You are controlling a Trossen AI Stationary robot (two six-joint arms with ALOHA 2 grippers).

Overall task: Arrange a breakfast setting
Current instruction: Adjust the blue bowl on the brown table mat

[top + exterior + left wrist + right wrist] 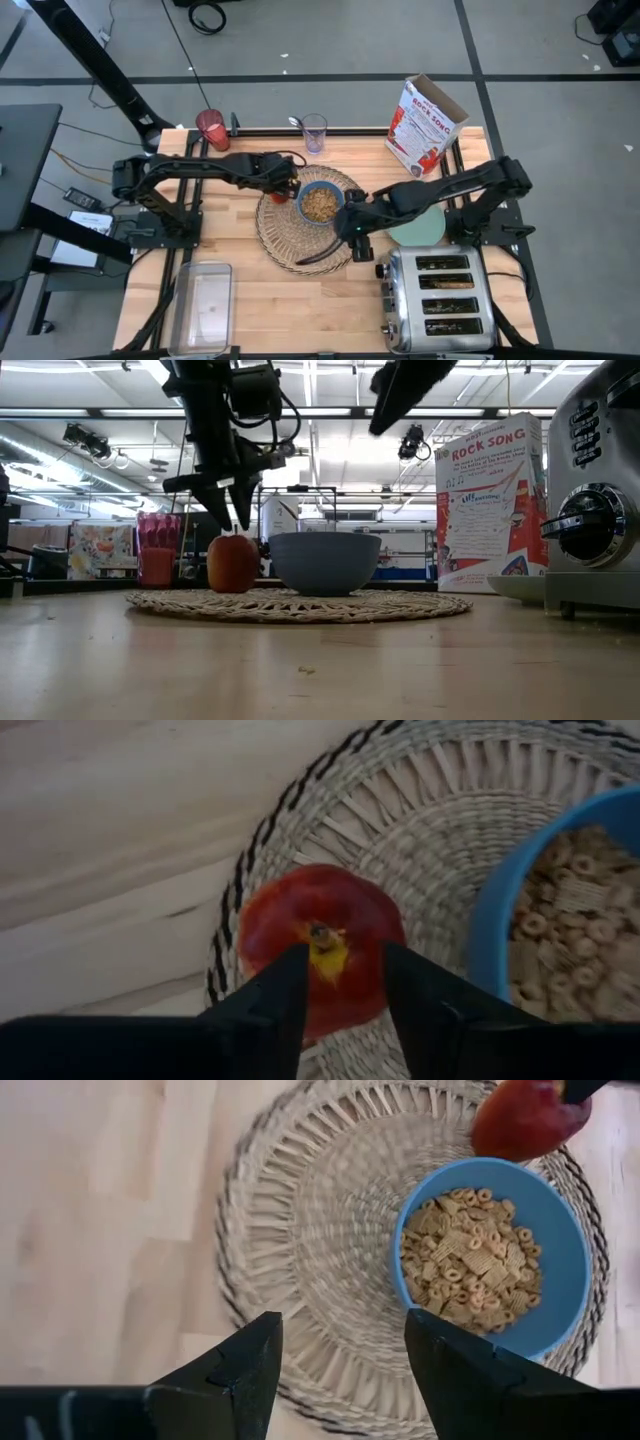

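**Ana:** Left gripper [340, 990] first: where is it, and is it holding anything?

**Ben:** It hangs just above the red apple [320, 945], fingers parted on either side of the stem and not closed on the fruit. The low view shows the apple resting on the round woven straw placemat [300, 232], left of centre in that frame, touching or just beside the small blue cereal bowl [320, 203].

**Ana:** And the right gripper [340, 1355]?

**Ben:** Partly open and empty, hovering over the mat's bare weave. In the high view it sits at the middle of the frame, to the lower right of the bowl.

**Ana:** So what looks done?

**Ben:** The mat is laid at the middle of the table, the bowl stands on it filled with cereal, and the apple is on the mat's left edge in the high view. I'd call that part settled.

**Ana:** What is left?

**Ben:** The mint-green plate [422, 230] lies off the mat, right of centre under the right arm, beside the chrome four-slot toaster [440, 300] at lower right. The red-filled glass [212, 128] stands at the table's upper-left edge, well apart from the mat. Toast appears to sit in the toaster slots, though I can't be sure. I can pick out a spoon in the clear glass at the top of the table.

**Ana:** Progress, then?

**Ben:** Partway, I'd judge; several pieces are not yet gathered.
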